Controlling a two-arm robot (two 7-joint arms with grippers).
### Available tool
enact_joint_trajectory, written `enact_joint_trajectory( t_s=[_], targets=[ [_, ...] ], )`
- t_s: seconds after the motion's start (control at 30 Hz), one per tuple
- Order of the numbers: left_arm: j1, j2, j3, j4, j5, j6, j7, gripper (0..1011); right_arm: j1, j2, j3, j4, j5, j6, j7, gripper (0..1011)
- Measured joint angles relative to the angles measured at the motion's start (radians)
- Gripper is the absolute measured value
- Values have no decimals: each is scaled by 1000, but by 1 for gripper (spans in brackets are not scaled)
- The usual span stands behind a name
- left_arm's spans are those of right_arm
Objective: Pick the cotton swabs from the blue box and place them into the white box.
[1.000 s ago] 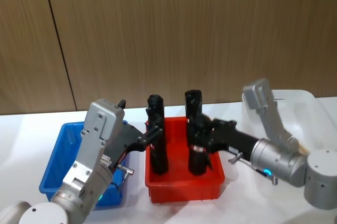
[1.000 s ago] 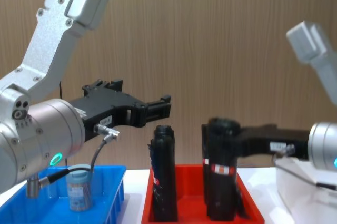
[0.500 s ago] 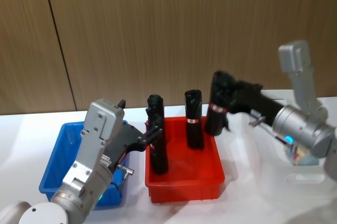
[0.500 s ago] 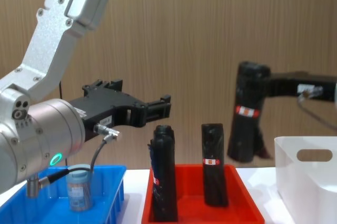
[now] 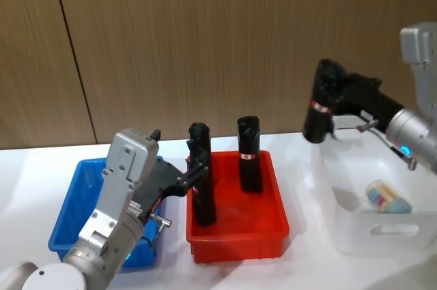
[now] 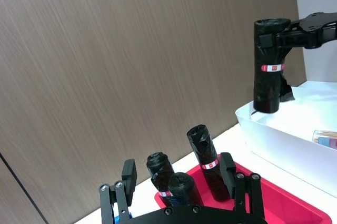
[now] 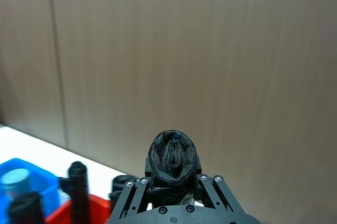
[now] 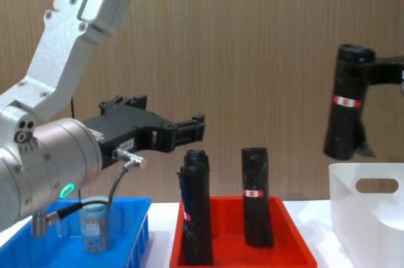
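One cotton swabs jar [image 8: 95, 225] with a grey-blue lid stands in the blue box [image 8: 135, 220] at the left. Another cotton swabs jar [image 5: 388, 196] lies in the white box [image 5: 355, 235] at the right. My left gripper [image 8: 189, 130] hovers open above the blue box's right side, holding nothing; its fingers [image 6: 128, 174] are spread wide. My right gripper [image 5: 326, 102] is shut on a tall black wrapped pack [image 8: 346, 110], held upright in the air over the white box's [image 8: 372, 211] near-left rim. In the right wrist view that pack [image 7: 172, 159] sits between the fingers.
A red bin [image 5: 235, 235] sits between the two boxes with three black packs standing in it, two at the left [image 5: 200, 184] and one at the back [image 5: 249, 153]. A wooden wall stands behind the table.
My right gripper has lifted one black pack out of the red bin and carried it up and to the right, over the white box. The left arm has not moved.
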Motion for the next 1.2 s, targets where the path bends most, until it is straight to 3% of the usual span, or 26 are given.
enact_joint_trajectory(
  t_s=[0.53, 1.17, 1.2],
  targets=[
    [0, 0, 0, 0, 0, 0, 0, 1004, 83, 15, 33, 204, -41, -53, -32, 356],
    [0, 0, 0, 0, 0, 0, 0, 1004, 114, 3, 19, 374, -42, -79, -37, 359],
    [0, 0, 0, 0, 0, 0, 0, 1004, 115, 2, 17, 383, -41, -81, -38, 411]
  ],
)
